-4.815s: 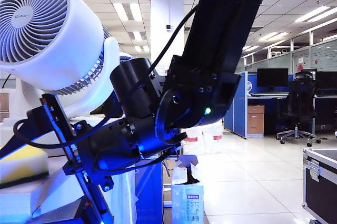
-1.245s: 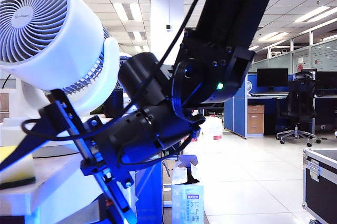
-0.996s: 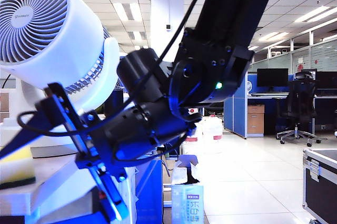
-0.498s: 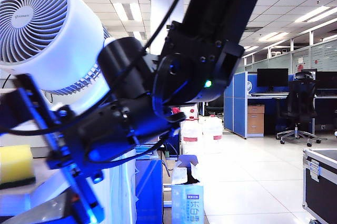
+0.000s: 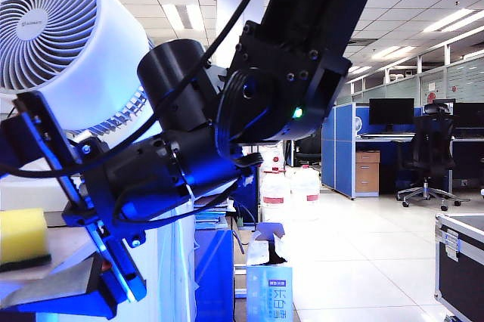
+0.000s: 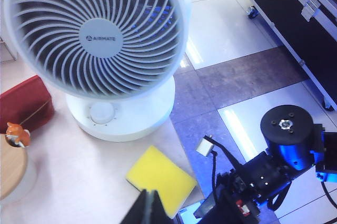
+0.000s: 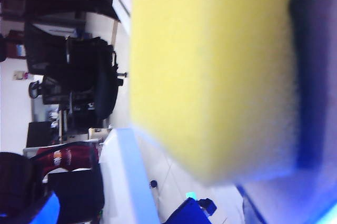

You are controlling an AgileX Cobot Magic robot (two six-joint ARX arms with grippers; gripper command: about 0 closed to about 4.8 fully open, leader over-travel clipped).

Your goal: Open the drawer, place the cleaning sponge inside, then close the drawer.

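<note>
- A round wooden tub [image 6: 9,167] stood on the desk [image 6: 79,182], off to one side of the left claw [image 6: 150,209]. A small orange toy animal [image 6: 17,134] sat at its rim.
- A black case [image 6: 295,19] sat shut on the floor, far from both claws.
- I counted one cleaning sponge [image 6: 160,179], one white fan [image 6: 100,40], one red bag [image 6: 23,103] and two claws.
- The left claw was closed with nothing in it. It hung over the desk, and the cleaning sponge lay just ahead of its tips.
- The right claw [image 6: 200,181] was wide open at the desk's edge. The cleaning sponge lay flat on the desk right in front of it, yellow side up and dark side down. I could not tell if the fingers touched it.
- The fan stood behind the sponge, farther from both claws.
</note>
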